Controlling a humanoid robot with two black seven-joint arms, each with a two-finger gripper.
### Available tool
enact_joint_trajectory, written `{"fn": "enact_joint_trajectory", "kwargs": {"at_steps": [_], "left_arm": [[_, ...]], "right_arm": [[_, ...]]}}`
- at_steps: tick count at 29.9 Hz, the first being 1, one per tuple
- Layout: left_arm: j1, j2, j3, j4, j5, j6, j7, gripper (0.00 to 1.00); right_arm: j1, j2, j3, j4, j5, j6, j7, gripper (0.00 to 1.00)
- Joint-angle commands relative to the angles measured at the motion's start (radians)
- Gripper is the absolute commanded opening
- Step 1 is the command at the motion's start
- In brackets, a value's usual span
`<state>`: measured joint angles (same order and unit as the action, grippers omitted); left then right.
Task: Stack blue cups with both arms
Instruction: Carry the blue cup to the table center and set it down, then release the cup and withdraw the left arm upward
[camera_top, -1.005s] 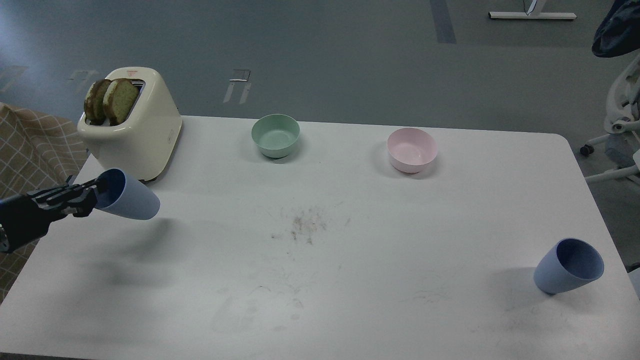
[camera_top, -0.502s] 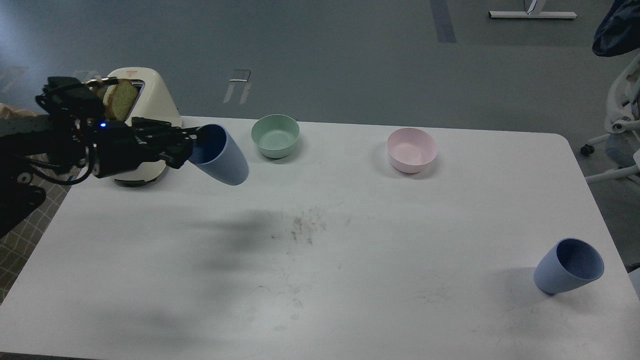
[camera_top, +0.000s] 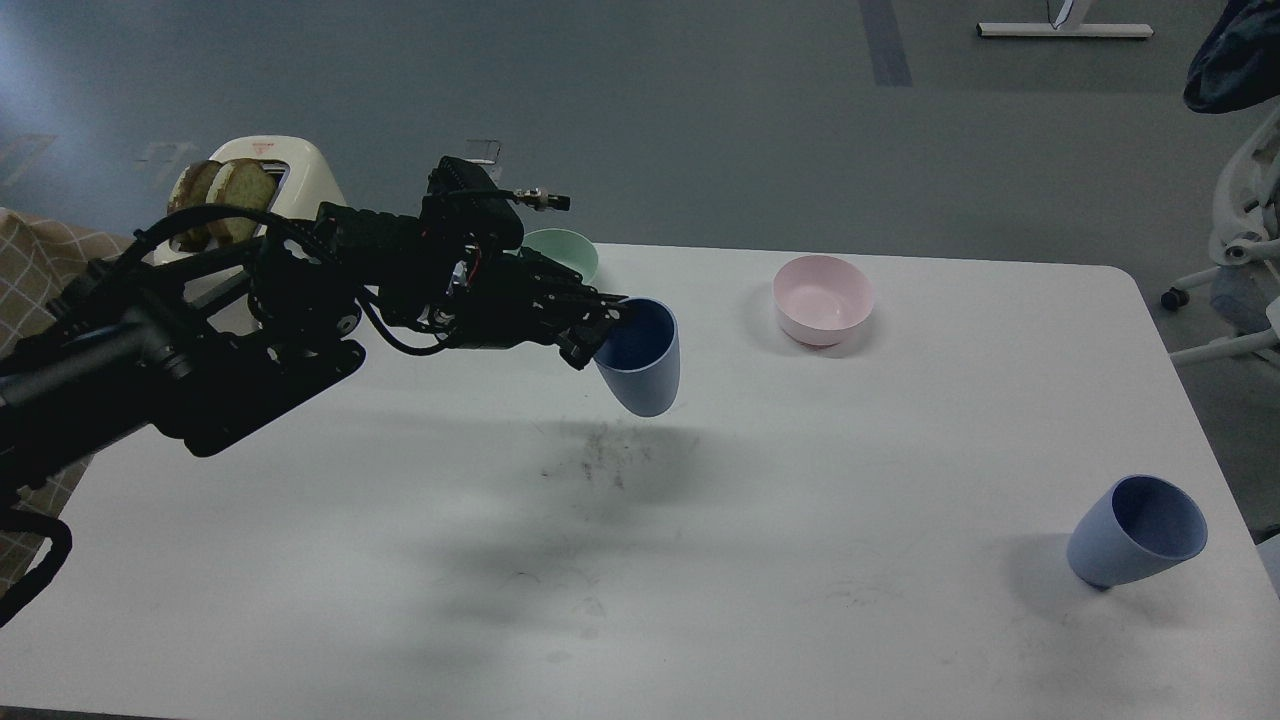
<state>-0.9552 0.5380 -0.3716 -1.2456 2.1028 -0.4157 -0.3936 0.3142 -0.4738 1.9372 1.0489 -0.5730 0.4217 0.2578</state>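
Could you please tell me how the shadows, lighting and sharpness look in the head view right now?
Head view: soft, even light with no glare on the white table; broad diffuse shadows fall below the left pincer and its blue cup, and a smaller one lies left of the other blue cup; the dark pincer's fingers are hard to separate; everything else is sharp.

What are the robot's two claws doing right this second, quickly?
Left gripper: closed on the rim of a matte periwinkle-blue plastic tumbler, held above the white table.
Right gripper: not in view.
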Motion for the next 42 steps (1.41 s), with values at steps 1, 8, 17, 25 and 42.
{"fn": "enact_joint_trajectory", "kwargs": {"at_steps": [1,8,17,25,42], "left_arm": [[-0.01,-0.038,0.037,0.03,0.063,-0.002,-0.001,0.0],[-0.014,-0.133,0.037,0.179,0.063,0.002,-0.001,0.0],[-0.014,-0.187,0.039,0.242,0.062,0.002,0.004,0.0],[-0.014,-0.187,0.039,0.264,0.062,0.003,0.005,0.0],[-0.076,-0.173,0.005,0.25,-0.052,0.02,0.002,0.75]], "right_arm": [[-0.023,0.0,0.002,0.002,0.021,0.005,0.0,1.0],[-0.063,0.004,0.0,0.008,0.047,0.008,0.001,1.0],[-0.067,0.004,0.002,0.006,0.05,0.009,0.001,1.0],[-0.078,0.007,-0.001,0.008,0.05,0.023,0.001,1.0],[-0.092,-0.014,-0.004,0.01,0.048,0.035,-0.005,1.0]]}}
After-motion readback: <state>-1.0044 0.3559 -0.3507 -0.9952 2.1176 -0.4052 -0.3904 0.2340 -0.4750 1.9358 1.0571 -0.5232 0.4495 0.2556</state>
